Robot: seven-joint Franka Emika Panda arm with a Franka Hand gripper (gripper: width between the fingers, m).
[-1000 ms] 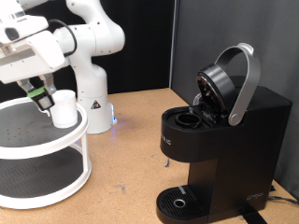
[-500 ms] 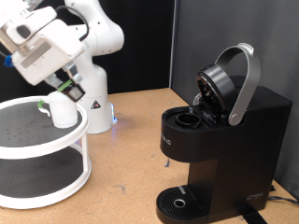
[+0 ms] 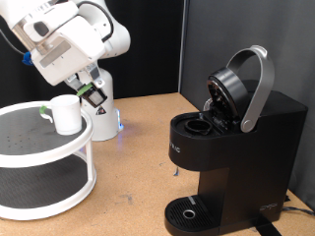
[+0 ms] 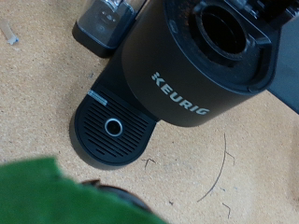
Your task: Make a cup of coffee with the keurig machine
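The hand is hovering just beside the cup, gripping a small green-topped pod. The cup is sitting on the white round shelf, well apart from the open-lidded keurig machine. It is probably light, rigid and smooth-sided; its handle or rim looks like the surest hold.

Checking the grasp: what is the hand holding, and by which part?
A green-topped pod, seemingly pinched between the fingers of the hand; which part cannot be told.

the gripper is too small to show how its jaws stand, a blurred green shape fills the wrist view's corner, and the keurig machine is cut off at the exterior view's bottom edge.
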